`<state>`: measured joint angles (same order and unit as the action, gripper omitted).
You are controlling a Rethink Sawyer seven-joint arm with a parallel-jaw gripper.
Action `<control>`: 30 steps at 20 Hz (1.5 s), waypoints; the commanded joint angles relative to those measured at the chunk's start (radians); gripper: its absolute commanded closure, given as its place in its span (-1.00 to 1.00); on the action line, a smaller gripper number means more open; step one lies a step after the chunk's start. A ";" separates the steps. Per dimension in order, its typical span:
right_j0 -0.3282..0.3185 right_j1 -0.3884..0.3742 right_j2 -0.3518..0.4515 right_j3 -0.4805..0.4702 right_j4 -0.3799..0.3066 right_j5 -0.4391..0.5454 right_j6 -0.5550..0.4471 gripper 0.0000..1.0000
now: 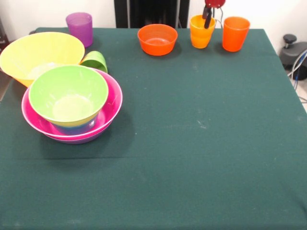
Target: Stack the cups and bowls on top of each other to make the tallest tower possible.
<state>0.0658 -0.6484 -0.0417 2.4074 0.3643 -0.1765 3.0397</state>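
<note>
The tower at the left is a low pile: a purple bowl [79, 140] at the bottom, a pink bowl [112, 103] in it, a blue bowl [81, 128] in that, and a light green bowl [68, 93] on top. A large yellow bowl [41, 55] stands behind it, with a light green cup [95, 61] tipped on its side next to it. A purple cup [79, 28], an orange bowl [157, 39], a yellow-orange cup [201, 32] and an orange cup [235, 33] stand along the far edge. My gripper [208, 17] hangs at the yellow-orange cup's rim, reaching into its mouth.
The dark green tablecloth [192, 143] covers the table. The robot's black pedestal [151, 12] stands behind the far edge. Grey gear and cables [295, 55] sit off the table's right side.
</note>
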 commanded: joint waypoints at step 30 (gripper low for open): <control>-0.022 0.042 0.104 -0.001 0.080 -0.005 0.201 -1.00</control>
<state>0.0335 -0.6118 -0.0345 2.4169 0.3678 -0.2611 3.0397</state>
